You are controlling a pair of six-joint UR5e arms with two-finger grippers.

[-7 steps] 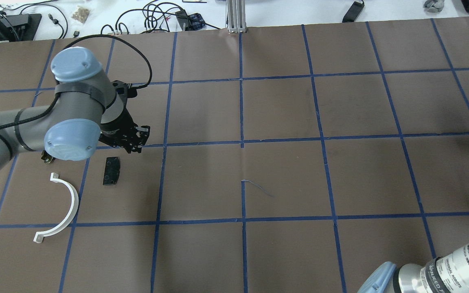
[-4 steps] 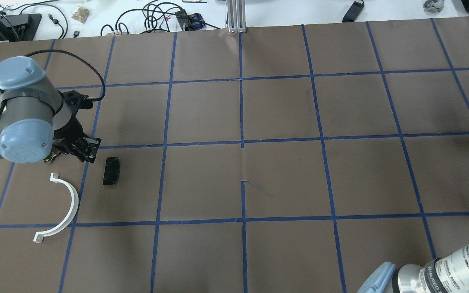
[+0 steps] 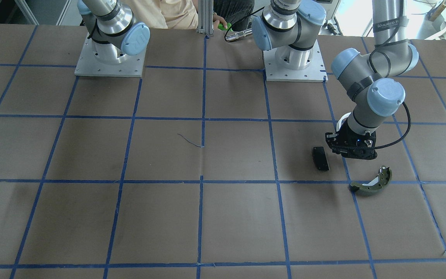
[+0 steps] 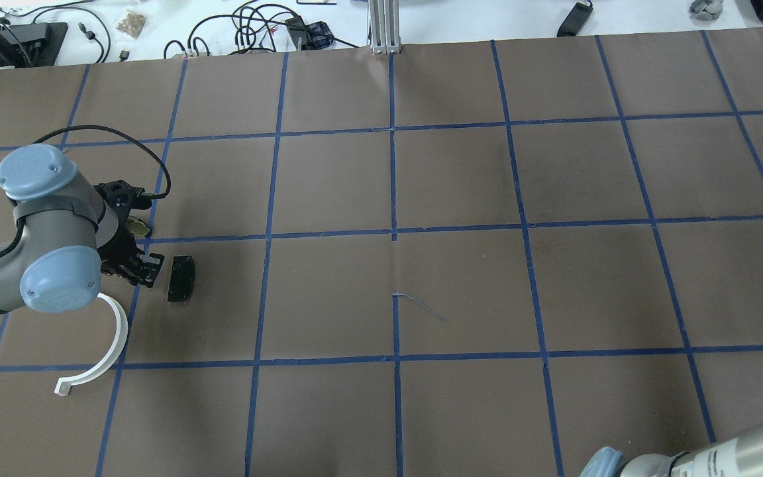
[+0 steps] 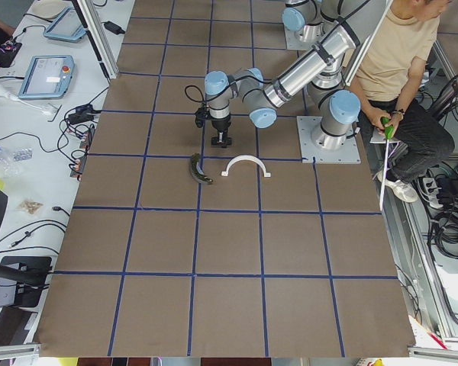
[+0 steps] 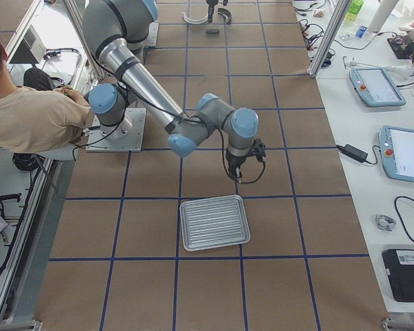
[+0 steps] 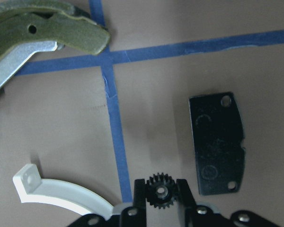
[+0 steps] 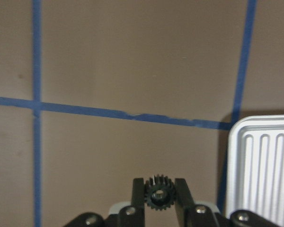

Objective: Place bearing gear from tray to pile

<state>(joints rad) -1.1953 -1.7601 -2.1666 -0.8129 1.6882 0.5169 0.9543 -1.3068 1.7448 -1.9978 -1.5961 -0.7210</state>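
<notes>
Left wrist-mounted view, bottom centre: the left gripper (image 7: 161, 183) clamps a bearing gear (image 7: 161, 192) between white half-ring (image 7: 61, 195) and black plate (image 7: 217, 142) — the right gripper (image 8: 159, 183) grips a second gear (image 8: 158, 194) near the tray (image 8: 265, 161)

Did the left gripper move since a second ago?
Yes. In the overhead view the left gripper, holding a bearing gear, went from beyond the black plate to its left side, nearer the robot.
</notes>
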